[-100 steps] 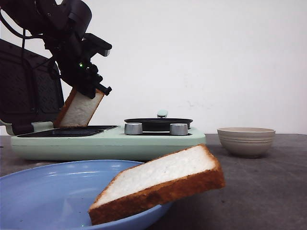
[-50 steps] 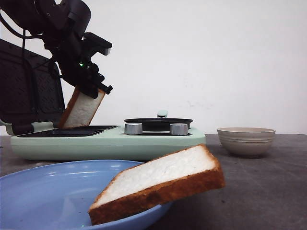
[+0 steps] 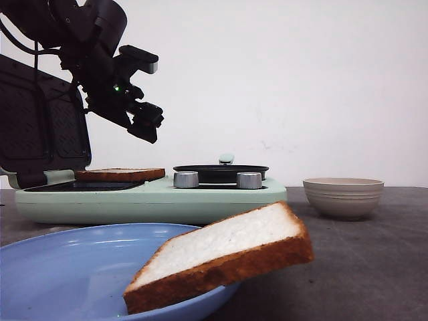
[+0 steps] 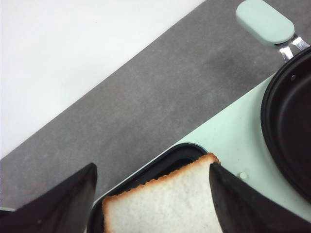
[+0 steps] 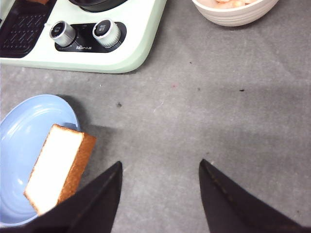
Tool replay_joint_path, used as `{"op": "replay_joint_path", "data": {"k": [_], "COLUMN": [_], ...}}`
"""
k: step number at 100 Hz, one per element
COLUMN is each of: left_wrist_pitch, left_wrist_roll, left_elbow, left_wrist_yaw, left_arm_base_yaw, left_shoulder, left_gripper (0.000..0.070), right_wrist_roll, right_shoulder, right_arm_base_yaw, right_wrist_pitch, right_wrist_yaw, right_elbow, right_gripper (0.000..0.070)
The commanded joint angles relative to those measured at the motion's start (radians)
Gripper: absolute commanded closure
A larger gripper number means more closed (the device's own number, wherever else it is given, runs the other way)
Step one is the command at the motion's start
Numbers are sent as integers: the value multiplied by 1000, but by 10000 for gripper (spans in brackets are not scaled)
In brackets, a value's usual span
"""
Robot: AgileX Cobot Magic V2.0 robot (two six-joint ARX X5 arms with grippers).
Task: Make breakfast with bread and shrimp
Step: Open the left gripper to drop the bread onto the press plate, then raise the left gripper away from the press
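1. The left gripper (image 3: 144, 124) hangs released and empty above one bread slice (image 3: 120, 174), which lies flat on the cooker's (image 3: 150, 197) dark plate.
2. A black pan (image 3: 221, 172) sits beside it.
3. The right gripper (image 5: 160, 204) is spread wide.
4. The second slice (image 5: 58, 167) leans on the blue plate (image 5: 19, 136).
5. The shrimp (image 5: 233, 2) lie in the bowl (image 3: 343, 196).

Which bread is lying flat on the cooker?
The slice under the left gripper lies flat on the cooker's grill plate. The other slice leans tilted on the blue plate's rim.
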Motion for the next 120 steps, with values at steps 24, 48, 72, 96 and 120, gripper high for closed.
{"op": "replay_joint_path", "data": {"k": [24,48,72,96,120], "left_wrist_pitch": [-27,-164,-223,-360,-495], "left_wrist_roll": [-123,-219,-312,-325,-393], "left_elbow": [26,64,64,64,64], "left_wrist_yaw": [7,9,26,26,26], "left_arm_base_yaw": [0,0,0,10,34], "left_shoulder": [8,-90,-282,-482,-682], "left_gripper": [294,295,296,306,307], "right_wrist_roll": [-21,-21,-16,8,13], "right_shoulder": [4,4,3,4,4], "right_arm_base_yaw": [3,3,3,3,3], "right_wrist_pitch": [6,16,33,48,43], "right_wrist_yaw": [3,3,-11,-38,-67], "right_elbow": [6,6,6,6,6], "right_gripper": [393,393,393,393,393]}}
